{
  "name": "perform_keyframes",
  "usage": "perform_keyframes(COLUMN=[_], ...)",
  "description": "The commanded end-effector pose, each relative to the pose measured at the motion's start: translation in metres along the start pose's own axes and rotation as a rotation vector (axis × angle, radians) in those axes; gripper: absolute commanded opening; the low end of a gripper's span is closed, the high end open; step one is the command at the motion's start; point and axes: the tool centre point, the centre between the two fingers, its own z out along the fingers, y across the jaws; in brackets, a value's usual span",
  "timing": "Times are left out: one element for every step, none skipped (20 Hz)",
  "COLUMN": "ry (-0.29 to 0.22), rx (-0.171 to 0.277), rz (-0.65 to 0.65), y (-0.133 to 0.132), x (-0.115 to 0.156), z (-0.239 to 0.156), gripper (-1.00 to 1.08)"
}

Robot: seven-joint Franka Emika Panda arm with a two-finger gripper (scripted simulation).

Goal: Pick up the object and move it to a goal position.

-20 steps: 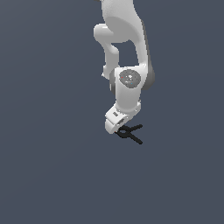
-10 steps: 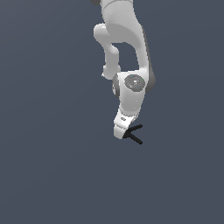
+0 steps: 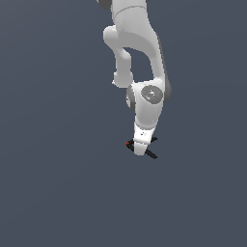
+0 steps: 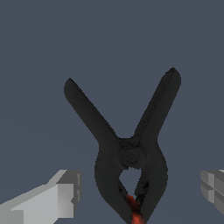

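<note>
The object is a small black clamp (image 4: 131, 153) with two spread arms and a red tip (image 4: 133, 210), lying on the dark grey floor. In the wrist view it sits between my two fingers (image 4: 61, 192), with a gap on each side. My gripper (image 4: 140, 188) is open and touches nothing. In the exterior view the gripper (image 3: 140, 150) is low over the clamp (image 3: 151, 154) and hides its middle. Both black arms show on the exterior view's right and the red tip (image 3: 128, 144) on its left.
The white arm (image 3: 137, 53) comes down from above the clamp in the exterior view. The plain dark grey floor (image 3: 58, 193) lies all around, and no other object shows.
The gripper has come down and toward the exterior view's right, from beside the clamp to over it. The clamp has not moved.
</note>
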Motion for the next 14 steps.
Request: perform_keyframes(ry=[0.001, 0.002, 0.002, 0.003, 0.003, 0.003, 0.003, 0.003, 0.003, 0.003, 0.003, 0.003, 0.003, 0.003], rx=[-0.002, -0.003, -0.003, -0.004, -0.004, -0.004, -0.005, -0.005, -0.005, -0.004, -0.004, -0.004, -0.004, -0.004], rz=[-0.043, -0.056, -0.067, -0.076, -0.084, -0.090, -0.094, -0.096, -0.097, -0.092, -0.092, -0.092, -0.093, -0.093], y=[-0.0010, -0.0013, -0.0016, -0.0018, -0.0020, -0.0022, -0.0023, -0.0024, -0.0024, -0.0024, -0.0024, -0.0023, -0.0025, -0.0025], x=[0.0023, 0.0030, 0.0036, 0.0042, 0.0046, 0.0049, 0.0051, 0.0053, 0.0053, 0.0051, 0.0051, 0.0050, 0.0051, 0.0049], z=[0.0023, 0.0031, 0.0037, 0.0042, 0.0047, 0.0050, 0.0052, 0.0054, 0.0054, 0.0052, 0.0056, 0.0067, 0.0086, 0.0112], gripper=[1.00, 1.00, 1.00, 1.00, 1.00, 1.00, 1.00, 1.00, 1.00, 1.00, 1.00, 1.00, 1.00, 1.00])
